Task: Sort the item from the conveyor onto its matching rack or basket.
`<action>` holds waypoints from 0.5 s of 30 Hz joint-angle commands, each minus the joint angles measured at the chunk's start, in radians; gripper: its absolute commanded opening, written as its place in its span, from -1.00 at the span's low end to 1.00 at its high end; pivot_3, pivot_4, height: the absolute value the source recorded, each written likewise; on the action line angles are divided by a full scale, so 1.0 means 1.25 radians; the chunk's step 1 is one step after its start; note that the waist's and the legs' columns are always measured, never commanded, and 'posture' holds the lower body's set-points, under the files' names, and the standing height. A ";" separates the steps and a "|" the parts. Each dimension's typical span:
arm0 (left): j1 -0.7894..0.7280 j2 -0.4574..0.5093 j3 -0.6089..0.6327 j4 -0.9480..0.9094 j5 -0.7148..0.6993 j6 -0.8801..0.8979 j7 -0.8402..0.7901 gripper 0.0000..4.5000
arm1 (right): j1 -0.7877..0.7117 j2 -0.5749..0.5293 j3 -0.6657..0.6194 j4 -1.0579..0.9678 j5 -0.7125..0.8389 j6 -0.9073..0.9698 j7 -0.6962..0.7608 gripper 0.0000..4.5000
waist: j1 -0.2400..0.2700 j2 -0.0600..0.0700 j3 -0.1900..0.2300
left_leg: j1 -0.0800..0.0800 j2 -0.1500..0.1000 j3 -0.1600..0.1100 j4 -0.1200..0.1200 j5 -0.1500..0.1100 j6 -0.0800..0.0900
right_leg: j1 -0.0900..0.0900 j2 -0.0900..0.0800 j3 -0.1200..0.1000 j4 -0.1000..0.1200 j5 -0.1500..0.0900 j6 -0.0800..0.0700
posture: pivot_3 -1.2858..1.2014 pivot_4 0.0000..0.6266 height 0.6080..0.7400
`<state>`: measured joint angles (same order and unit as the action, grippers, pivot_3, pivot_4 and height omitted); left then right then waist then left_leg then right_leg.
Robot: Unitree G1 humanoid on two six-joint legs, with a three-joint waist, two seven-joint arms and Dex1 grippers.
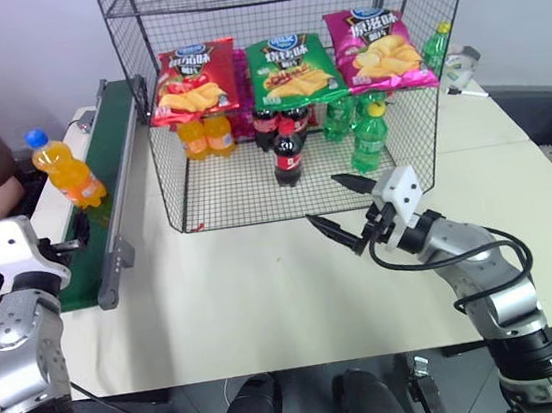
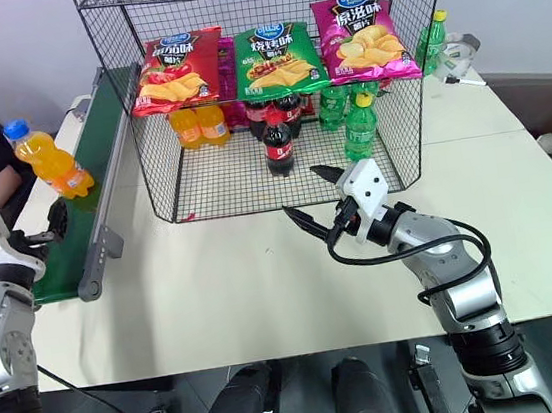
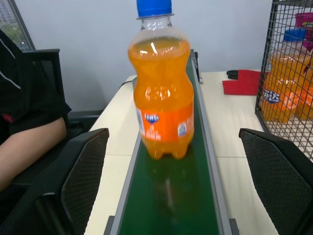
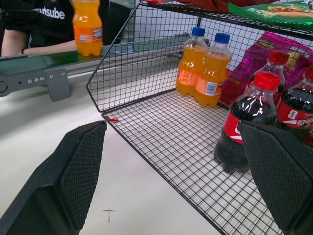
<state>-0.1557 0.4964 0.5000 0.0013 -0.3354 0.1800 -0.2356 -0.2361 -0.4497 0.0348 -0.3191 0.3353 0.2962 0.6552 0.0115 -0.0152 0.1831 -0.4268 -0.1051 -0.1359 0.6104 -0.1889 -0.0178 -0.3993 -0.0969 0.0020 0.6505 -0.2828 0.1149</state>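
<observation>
The item, an orange soda bottle (image 1: pixel 68 170) with a blue cap, stands upright on the dark green conveyor (image 1: pixel 108 126) at the table's left. My left gripper (image 1: pixel 67 244) is open at the belt's near end, level with the bottle (image 3: pixel 164 98), which stands a little ahead of its fingers (image 3: pixel 83 181), untouched. The black wire rack (image 1: pixel 225 198) stands at the table's middle back. My right gripper (image 1: pixel 324 200) hovers open and empty just in front of the rack's lower tier (image 4: pixel 166 142).
The rack's lower tier holds two orange soda bottles (image 4: pixel 203 66), cola bottles (image 1: pixel 287 150) and green bottles (image 1: pixel 368 138); three chip bags (image 1: pixel 285 72) lie above. A person's arm (image 3: pixel 24 147) rests left of the conveyor. A green bottle (image 1: pixel 435 46) stands behind the rack's right side.
</observation>
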 commanded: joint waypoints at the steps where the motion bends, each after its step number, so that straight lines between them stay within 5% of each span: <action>1: -0.007 0.015 0.024 -0.008 0.010 -0.027 0.012 0.99 | -0.005 0.003 -0.005 -0.018 0.002 -0.020 0.004 1.00 | 0.000 0.000 0.000 | 0.000 0.000 0.000 0.000 0.000 0.000 | 0.000 0.000 0.000 0.000 0.000 0.000 | 0.03 -0.52 1.00; 15: 0.000 0.020 0.044 -0.005 0.022 -0.039 0.033 0.99 | -0.005 0.008 -0.001 0.004 -0.003 -0.039 0.012 1.00 | 0.000 0.000 0.000 | 0.000 0.000 0.000 0.000 0.000 0.000 | 0.000 0.000 0.000 0.000 0.000 0.000 | 0.03 -0.52 1.00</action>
<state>-0.1528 0.5011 0.5288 0.0032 -0.3121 0.1555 -0.1983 -0.2359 -0.4489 0.0361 -0.3042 0.3284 0.2759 0.6668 0.0114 -0.0151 0.1831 -0.4268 -0.1051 -0.1359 0.6104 -0.1889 -0.0178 -0.3992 -0.0969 0.0019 0.6505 -0.2828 0.1149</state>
